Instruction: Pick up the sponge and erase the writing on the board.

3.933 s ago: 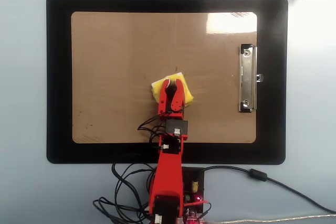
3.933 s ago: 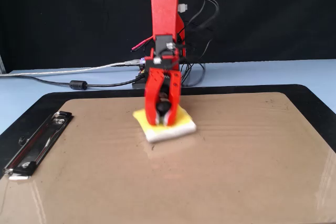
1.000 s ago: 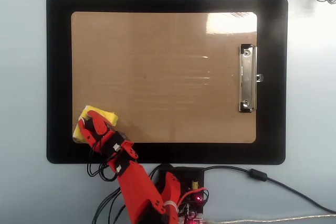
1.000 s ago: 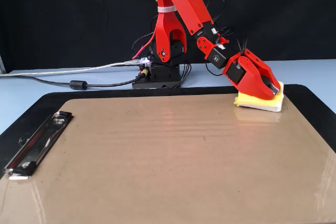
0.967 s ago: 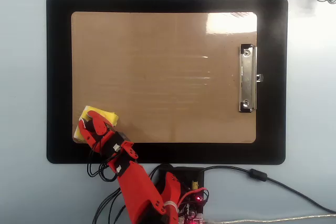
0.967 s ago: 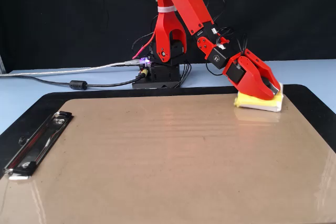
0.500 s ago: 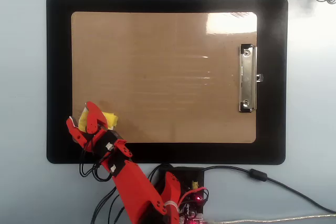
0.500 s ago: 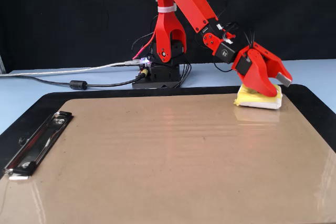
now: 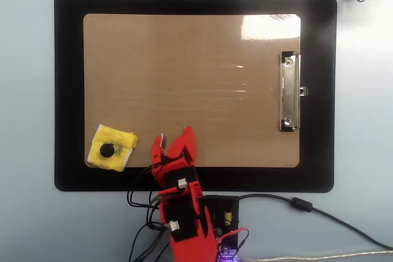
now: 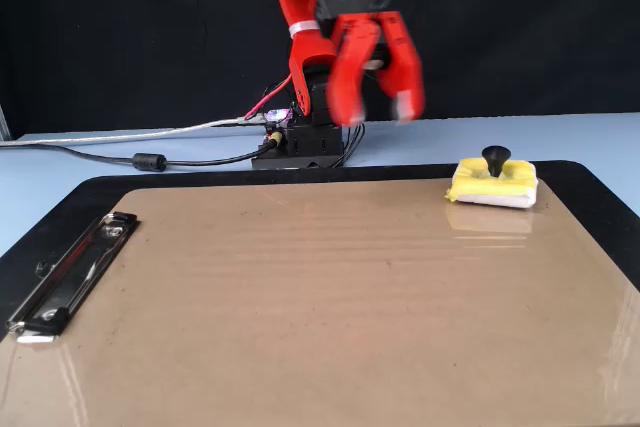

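Overhead view, left to right. Sponge (image 9: 111,148) lies flat at the board's (image 9: 184,78) 7 o'clock corner, black knob (image 9: 107,150) up, nothing touching it. Gripper (image 9: 172,137) at the board's 6 o'clock edge, well apart from the sponge, jaws spread wide and empty. Metal clip (image 9: 290,91) at 3 o'clock. No writing shows on the board. Black mat (image 9: 67,90) under all.

Fixed view: gripper (image 10: 375,107) raised off the board, blurred, jaws parted; sponge (image 10: 494,184) at 3 o'clock.
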### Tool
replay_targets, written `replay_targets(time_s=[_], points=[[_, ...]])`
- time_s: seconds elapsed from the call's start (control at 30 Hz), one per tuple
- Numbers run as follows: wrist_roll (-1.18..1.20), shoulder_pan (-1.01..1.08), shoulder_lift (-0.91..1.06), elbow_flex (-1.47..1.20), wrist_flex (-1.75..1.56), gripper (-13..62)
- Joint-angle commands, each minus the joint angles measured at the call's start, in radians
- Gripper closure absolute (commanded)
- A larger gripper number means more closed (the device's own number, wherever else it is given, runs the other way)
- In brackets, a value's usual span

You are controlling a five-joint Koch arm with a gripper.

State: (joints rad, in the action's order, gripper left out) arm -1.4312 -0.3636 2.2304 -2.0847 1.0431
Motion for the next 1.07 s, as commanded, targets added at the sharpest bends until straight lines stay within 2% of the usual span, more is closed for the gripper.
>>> replay_targets(time_s=[0.0,0.1,0.2,0.53,0.67,1.03], points=[[0.061,0.140,0.031,0.035,0.325,17.2],[0.066,0.308,0.026,0.032,0.549,17.1],[0.064,0.356,0.023,-0.029,0.635,17.1],[0.061,0.350,0.023,-0.276,0.499,14.9],[0.060,0.351,0.018,-0.304,0.403,15.3],[0.063,0.353,0.026,-0.325,0.399,14.9]])
